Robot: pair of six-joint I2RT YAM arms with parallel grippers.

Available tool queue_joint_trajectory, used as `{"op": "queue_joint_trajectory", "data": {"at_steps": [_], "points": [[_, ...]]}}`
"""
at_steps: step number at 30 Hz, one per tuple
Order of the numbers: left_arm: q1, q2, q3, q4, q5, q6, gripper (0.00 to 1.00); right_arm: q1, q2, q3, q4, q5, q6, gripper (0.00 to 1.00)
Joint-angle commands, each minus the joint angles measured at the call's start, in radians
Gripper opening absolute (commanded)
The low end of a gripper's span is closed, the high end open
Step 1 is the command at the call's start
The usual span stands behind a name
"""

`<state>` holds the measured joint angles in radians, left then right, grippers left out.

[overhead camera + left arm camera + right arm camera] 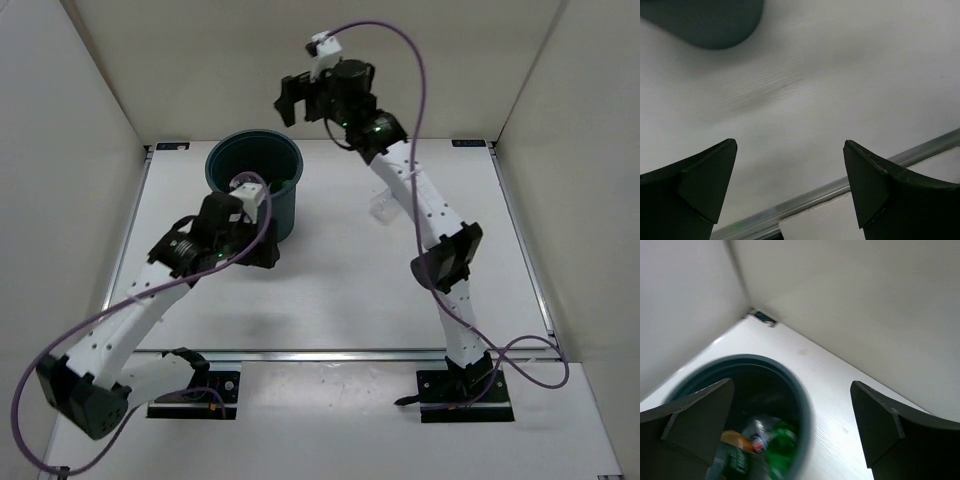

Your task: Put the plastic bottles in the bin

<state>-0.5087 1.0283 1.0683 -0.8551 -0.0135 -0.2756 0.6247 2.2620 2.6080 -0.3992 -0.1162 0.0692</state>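
The dark teal bin (222, 160) stands at the back left of the table. In the right wrist view its rim (806, 410) is blurred. Inside lie a green bottle (782, 446), an orange one (734, 439), one with a red-white-blue label (758, 442) and one with a dark green label (733, 463). My right gripper (293, 97) (792, 384) hangs open and empty high above the bin's right side. A clear bottle (384, 206) lies on the table beside the right arm, partly hidden by it. My left gripper (262, 250) (790, 143) is open and empty, well above the table beside the bin's (705, 22) near side.
White walls close in the table on the left, back and right. A metal rail (840, 187) runs along the table's edge just beyond the left fingers. The right arm (430, 215) stretches diagonally over the table's right half.
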Motion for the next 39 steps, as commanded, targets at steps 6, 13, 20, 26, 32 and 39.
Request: {"op": "queue_joint_trajectory", "data": {"at_steps": [6, 13, 20, 26, 32, 39], "points": [[-0.197, 0.396, 0.304, 0.162, 0.073, 0.096, 0.99, -0.258, -0.506, -0.500, -0.177, 0.211, 0.070, 0.99], [-0.241, 0.821, 0.683, 0.176, 0.057, 0.182, 0.99, -0.675, -1.119, -1.473, 0.166, 0.151, 0.320, 0.99], [-0.266, 1.360, 1.496, -0.039, 0.037, 0.225, 0.98, -0.950, -1.315, -1.776, -0.206, 0.167, 0.288, 0.99], [-0.287, 1.415, 1.334, 0.250, 0.037, 0.213, 0.98, -1.019, -1.424, -1.884, -0.263, 0.138, 0.225, 0.99], [-0.242, 1.547, 1.457, 0.401, 0.045, 0.086, 0.99, -0.921, -1.400, -1.821, -0.320, 0.133, 0.201, 0.99], [-0.220, 1.538, 1.409, 0.588, 0.017, 0.128, 0.98, -0.939, -1.412, -1.827, -0.323, 0.067, 0.173, 0.99]]}}
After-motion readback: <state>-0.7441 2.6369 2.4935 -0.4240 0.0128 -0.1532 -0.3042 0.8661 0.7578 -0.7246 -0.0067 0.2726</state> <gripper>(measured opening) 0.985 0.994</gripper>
